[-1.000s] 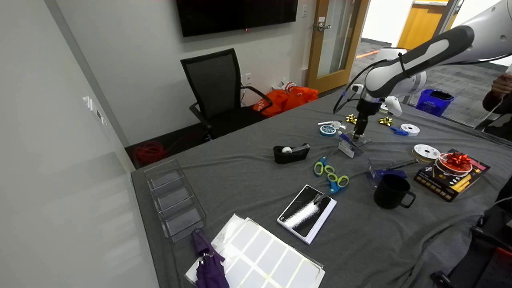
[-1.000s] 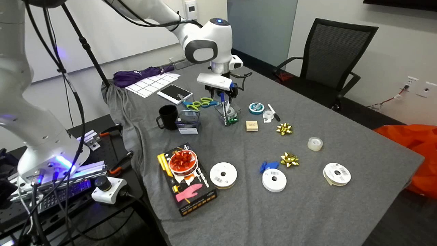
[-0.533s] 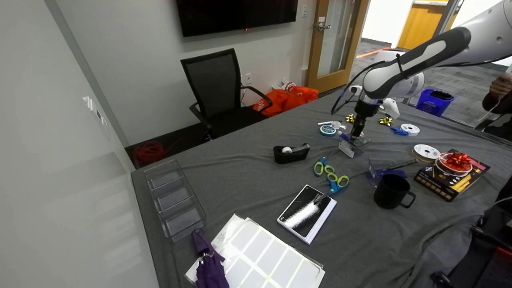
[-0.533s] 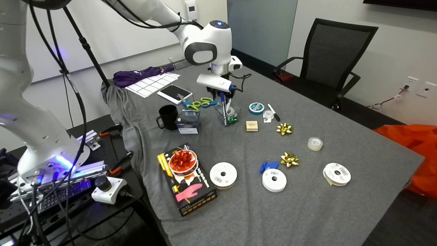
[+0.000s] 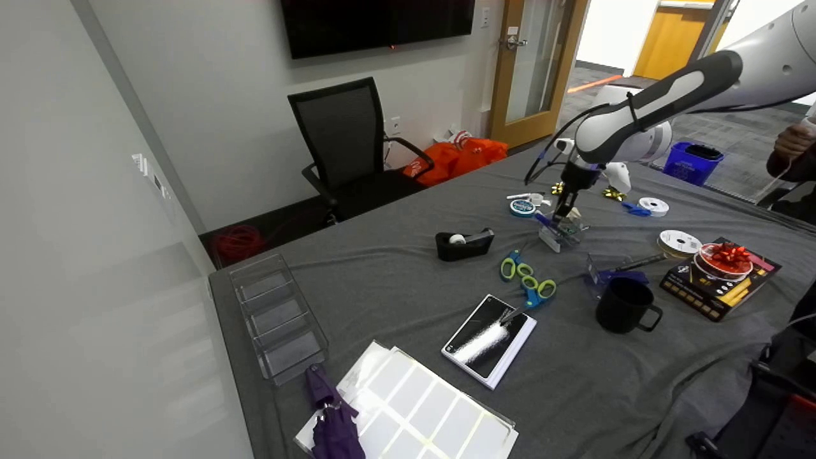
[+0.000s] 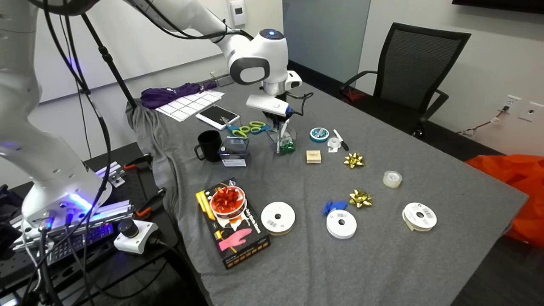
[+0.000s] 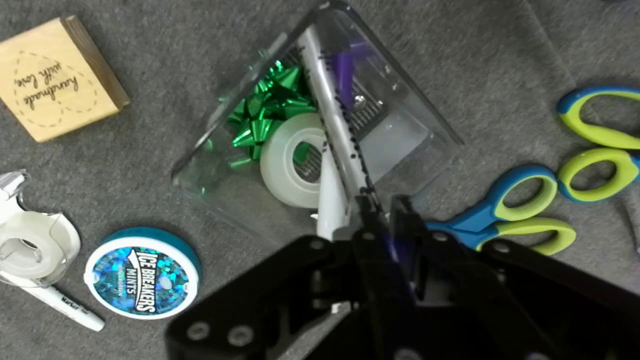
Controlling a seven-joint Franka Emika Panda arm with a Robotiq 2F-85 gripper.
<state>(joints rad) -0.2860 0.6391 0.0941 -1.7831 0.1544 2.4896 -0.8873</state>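
Grey tablecloth (image 6: pixel 382 263) is spread out in a room where a chair (image 6: pixel 418 72) is placed beside it and a screen (image 5: pixel 382 25) is mounted on the wall (image 5: pixel 217 95). A flecked pen (image 7: pixel 335 117) is clasped by the gripper (image 7: pixel 381 212), its barrel slanted and its far end held inside a clear box (image 7: pixel 420 117). In an exterior view a blue stub (image 5: pixel 542 218) is seen jutting out at the gripper's tip; whether it belongs to the flecked pen cannot be told.

"ICE BREAKERS MINTS" can be read on a round tin (image 7: pixel 142 280); a smaller line on its lid is too blurred to be made out. "handmade with love" is printed on a wooden block (image 7: pixel 55 85), and "Marker" on a marker (image 7: pixel 60 302) laid by a small dispenser (image 7: pixel 35 245). The print on a black carton (image 6: pixel 244 238) is too small to be read with certainty.

The clear box is shared by a green bow (image 7: pixel 270 102), a tape roll (image 7: pixel 276 167) and a white pen (image 7: pixel 330 200), leaned just beside the flecked one. In the wrist view the box's near corner is covered by the gripper. Two pairs of scissors (image 7: pixel 482 215) are laid near the box, the blades of one pair over a flat box (image 5: pixel 488 338). A mug (image 6: pixel 209 144) and a second box (image 6: pixel 235 153) are placed nearby, and a red bow (image 6: pixel 227 199) is set atop the carton.
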